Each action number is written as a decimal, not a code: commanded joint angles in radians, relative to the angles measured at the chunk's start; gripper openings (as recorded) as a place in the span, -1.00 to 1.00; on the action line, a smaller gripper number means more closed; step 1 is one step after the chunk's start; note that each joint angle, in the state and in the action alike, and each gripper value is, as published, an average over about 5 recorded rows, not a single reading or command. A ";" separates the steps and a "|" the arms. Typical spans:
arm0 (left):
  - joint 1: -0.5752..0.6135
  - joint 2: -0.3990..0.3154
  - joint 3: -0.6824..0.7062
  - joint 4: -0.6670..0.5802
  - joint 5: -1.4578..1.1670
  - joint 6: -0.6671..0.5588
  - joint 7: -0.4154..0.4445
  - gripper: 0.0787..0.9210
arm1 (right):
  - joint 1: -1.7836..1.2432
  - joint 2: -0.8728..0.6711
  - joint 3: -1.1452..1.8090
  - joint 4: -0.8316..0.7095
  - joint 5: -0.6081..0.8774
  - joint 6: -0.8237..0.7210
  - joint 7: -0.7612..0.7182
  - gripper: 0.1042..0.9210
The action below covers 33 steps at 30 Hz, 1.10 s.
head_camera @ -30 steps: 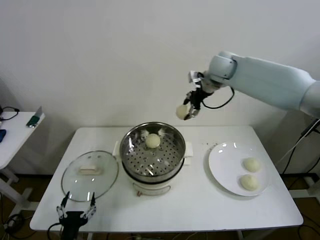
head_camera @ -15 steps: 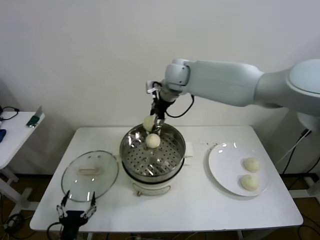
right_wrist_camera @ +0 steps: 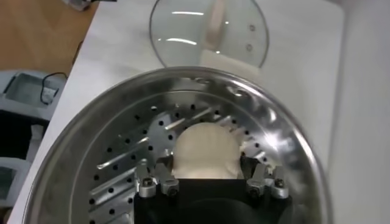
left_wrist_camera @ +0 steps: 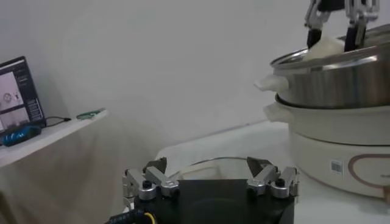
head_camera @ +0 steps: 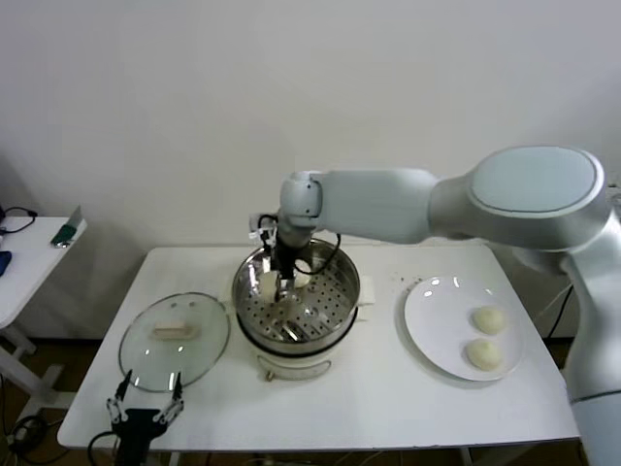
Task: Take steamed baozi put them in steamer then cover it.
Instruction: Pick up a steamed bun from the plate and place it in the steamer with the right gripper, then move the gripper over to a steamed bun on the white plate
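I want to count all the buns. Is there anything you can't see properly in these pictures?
- Head view: the right gripper and arm cover part of the steamer tray, so the buns inside can't be counted.
- Right wrist view: the baozi between the fingers hides the tray behind it; whether it rests on the tray is unclear.
- Left wrist view: the steamer wall hides its inside.

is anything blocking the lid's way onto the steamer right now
Yes. The right gripper and its arm reach down into the open steamer, shut on a baozi just above the perforated tray. The glass lid lies on the table to the steamer's left, with the open left gripper hanging near it.
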 commanded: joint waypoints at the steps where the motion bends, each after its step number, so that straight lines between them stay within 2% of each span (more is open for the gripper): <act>1: -0.002 0.009 -0.002 0.003 -0.006 0.001 -0.001 0.77 | -0.056 0.043 -0.021 -0.016 0.003 -0.005 0.013 0.49; 5: -0.005 0.011 -0.002 0.002 -0.007 0.002 0.000 0.77 | -0.052 0.044 -0.016 -0.022 0.001 -0.012 0.014 0.53; 10: -0.005 0.013 -0.001 0.000 -0.005 0.003 0.000 0.77 | -0.016 0.022 -0.003 -0.019 0.003 -0.010 0.001 0.73; 13: -0.006 0.013 0.002 -0.002 -0.002 0.005 0.000 0.77 | 0.032 -0.014 0.004 0.000 0.003 -0.001 -0.025 0.75; 19: -0.011 0.017 0.005 -0.010 0.008 0.012 0.001 0.77 | 0.197 -0.121 -0.008 0.054 -0.062 0.084 -0.192 0.76; 26: -0.025 0.013 0.019 -0.016 0.028 0.022 0.002 0.77 | 0.312 -0.371 -0.046 0.233 -0.139 0.116 -0.221 0.76; 33: -0.025 0.018 0.027 -0.012 0.039 0.035 0.004 0.77 | 0.291 -0.668 -0.060 0.392 -0.359 0.125 -0.227 0.76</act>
